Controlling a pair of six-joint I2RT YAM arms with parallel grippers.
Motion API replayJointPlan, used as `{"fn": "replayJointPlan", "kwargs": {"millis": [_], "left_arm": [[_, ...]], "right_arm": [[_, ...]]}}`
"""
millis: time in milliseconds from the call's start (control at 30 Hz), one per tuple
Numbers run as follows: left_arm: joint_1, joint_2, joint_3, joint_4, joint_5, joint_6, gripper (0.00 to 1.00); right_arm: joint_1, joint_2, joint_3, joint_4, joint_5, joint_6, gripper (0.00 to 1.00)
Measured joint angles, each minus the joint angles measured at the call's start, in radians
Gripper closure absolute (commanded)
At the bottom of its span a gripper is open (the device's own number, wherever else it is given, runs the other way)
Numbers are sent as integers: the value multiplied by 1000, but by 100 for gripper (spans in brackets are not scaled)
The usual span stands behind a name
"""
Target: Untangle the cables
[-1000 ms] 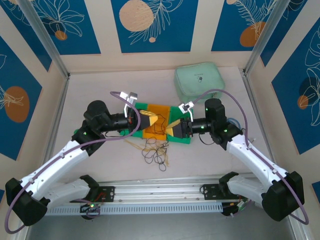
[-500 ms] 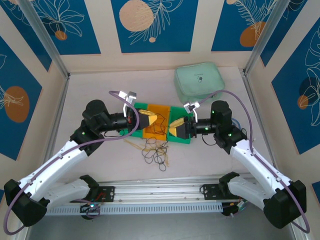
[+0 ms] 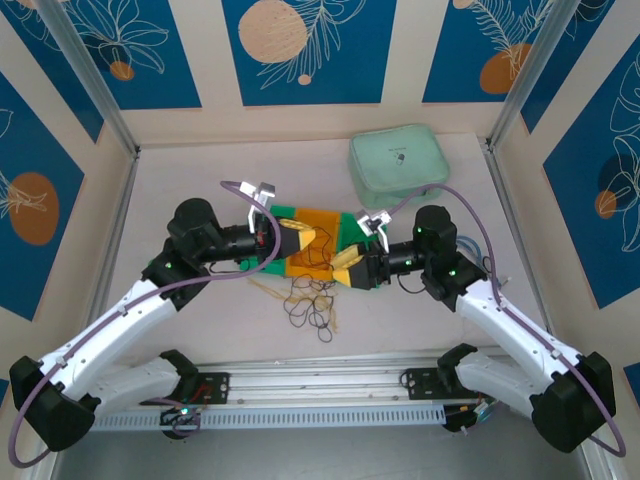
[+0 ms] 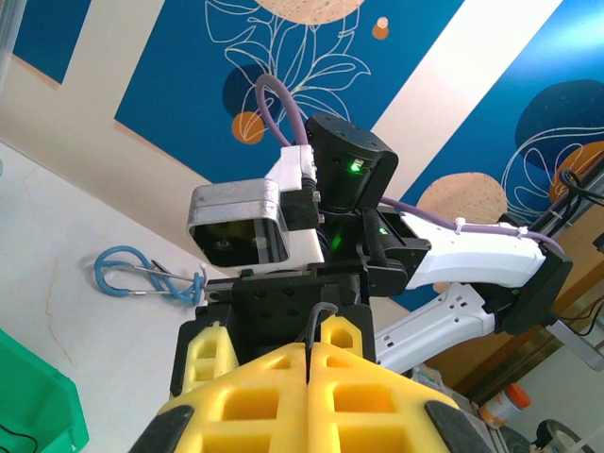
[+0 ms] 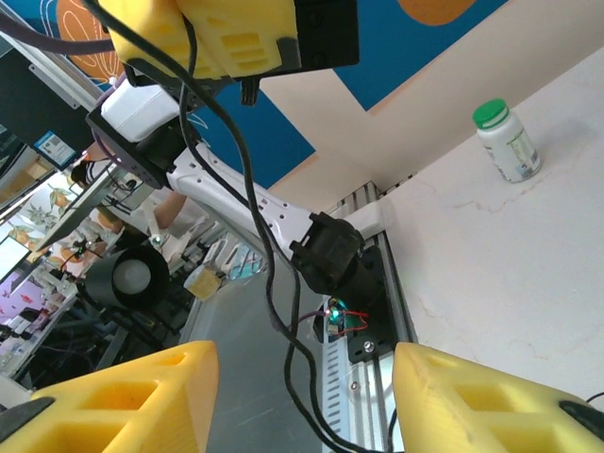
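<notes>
Fingers of left gripper [image 4: 310,354] are pressed flat together, pinching one black strand of the cables [image 3: 312,302] at their tips. Fingers of right gripper [image 5: 302,382] stand apart. That strand hangs down through their gap, apparently touching neither pad, though contact is hard to judge. The remaining tangle lies on the table [image 3: 200,180], just base-side of both fingertips. A mint pouch [image 3: 398,165] sits well beyond them.
</notes>
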Motion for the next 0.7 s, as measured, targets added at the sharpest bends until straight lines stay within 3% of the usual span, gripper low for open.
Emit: {"fn": "replayJointPlan", "kwargs": {"millis": [167,467,700], "left_arm": [[0,4,0,0,0,0,100],[0,3,6,-36,-32,37,100],[0,-49,31,-234,-162,152,100]], "right_arm": [[16,18,0,-12,8,-11,56],[35,39,6,-101,50,-58,99],[33,-20,31,-235,136,-106,100]]}}
